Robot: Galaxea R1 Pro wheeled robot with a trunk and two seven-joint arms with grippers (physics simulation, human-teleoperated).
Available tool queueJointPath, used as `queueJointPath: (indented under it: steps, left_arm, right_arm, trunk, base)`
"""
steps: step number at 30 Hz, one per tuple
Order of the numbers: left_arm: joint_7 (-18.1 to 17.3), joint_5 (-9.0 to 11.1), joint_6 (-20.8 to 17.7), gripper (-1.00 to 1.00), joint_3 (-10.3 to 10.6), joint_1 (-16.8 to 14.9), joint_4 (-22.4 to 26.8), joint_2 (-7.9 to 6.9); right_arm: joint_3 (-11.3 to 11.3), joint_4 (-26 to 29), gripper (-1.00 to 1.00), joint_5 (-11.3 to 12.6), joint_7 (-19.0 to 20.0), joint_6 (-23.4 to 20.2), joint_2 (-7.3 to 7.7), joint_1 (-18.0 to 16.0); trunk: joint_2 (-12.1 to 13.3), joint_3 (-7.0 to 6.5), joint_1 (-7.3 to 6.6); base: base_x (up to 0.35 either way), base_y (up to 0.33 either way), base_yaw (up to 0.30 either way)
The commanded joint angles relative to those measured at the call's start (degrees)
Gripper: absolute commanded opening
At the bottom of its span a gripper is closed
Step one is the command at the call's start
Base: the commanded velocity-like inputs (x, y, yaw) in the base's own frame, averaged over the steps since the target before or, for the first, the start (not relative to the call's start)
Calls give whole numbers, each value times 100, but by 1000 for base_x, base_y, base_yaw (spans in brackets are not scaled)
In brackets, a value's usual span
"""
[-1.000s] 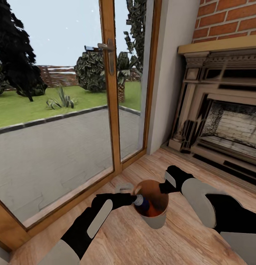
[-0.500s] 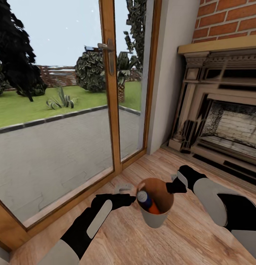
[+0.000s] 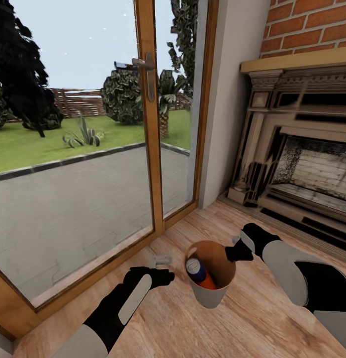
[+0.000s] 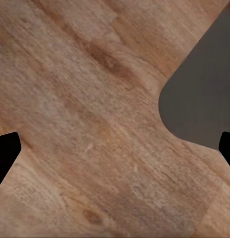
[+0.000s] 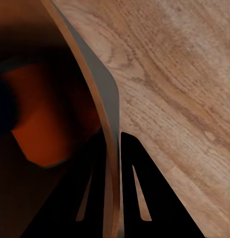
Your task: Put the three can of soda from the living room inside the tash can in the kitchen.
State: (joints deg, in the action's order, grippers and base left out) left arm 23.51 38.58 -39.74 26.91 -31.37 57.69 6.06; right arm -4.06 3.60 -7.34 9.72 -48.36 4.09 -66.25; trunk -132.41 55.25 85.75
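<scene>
Small round tapered bin [image 3: 209,293], copper-brown inside, pale grey outside, holds a dark blue silver-topped can [image 3: 195,269] and an orange can [image 3: 208,283]; labels unreadable. Right end effector [image 5: 117,148] pinches its rim; left end effector [image 3: 162,260] spread wide, empty.

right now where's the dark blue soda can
In the head view the dark blue can lies tilted inside the trash can, against an orange can, low centre of the picture; the right end effector grips the bin's rim.

No text, label, brand, number or sign can be read anywhere. The blue can [image 3: 195,269] lying in the bin [image 3: 209,294] has a pale top with no legible marking, and the orange can [image 3: 208,283] beneath it shows a plain surface only.
</scene>
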Motion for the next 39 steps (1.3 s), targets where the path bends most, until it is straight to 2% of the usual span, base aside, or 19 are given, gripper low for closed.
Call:
queueJointPath:
  steps: [1, 13, 28, 35, 39]
  left_arm:
    - [6, 0, 1, 100, 2, 0, -5, 0]
    - [36, -8, 1, 100, 8, -1, -21, 0]
    - [58, -14, 14, 100, 46, 4, -22, 0]
    - [65, -9, 25, 100, 43, 4, -21, 0]
    - [63, -12, 32, 100, 49, 7, -24, 2]
  right_arm:
    - [-70, 1, -100, 84, 38, -7, 12, -2]
    - [-19, 1, -100, 82, 39, 10, 55, -2]
    - [-1, 1, -100, 39, 39, 36, 69, -2]
    - [9, 1, -100, 32, 35, 37, 61, -1]
    - [10, 1, -100, 31, 20, 39, 48, -2]
  trunk:
    - [0, -1, 0]
    - [0, -1, 0]
    - [-602, 269, 329]
    - [-602, 269, 329]
    - [-762, 341, 417]
  base:
    - [0, 0, 0]
    - [0, 0, 0]
    - [0, 0, 0]
    - [0, 0, 0]
    - [0, 0, 0]
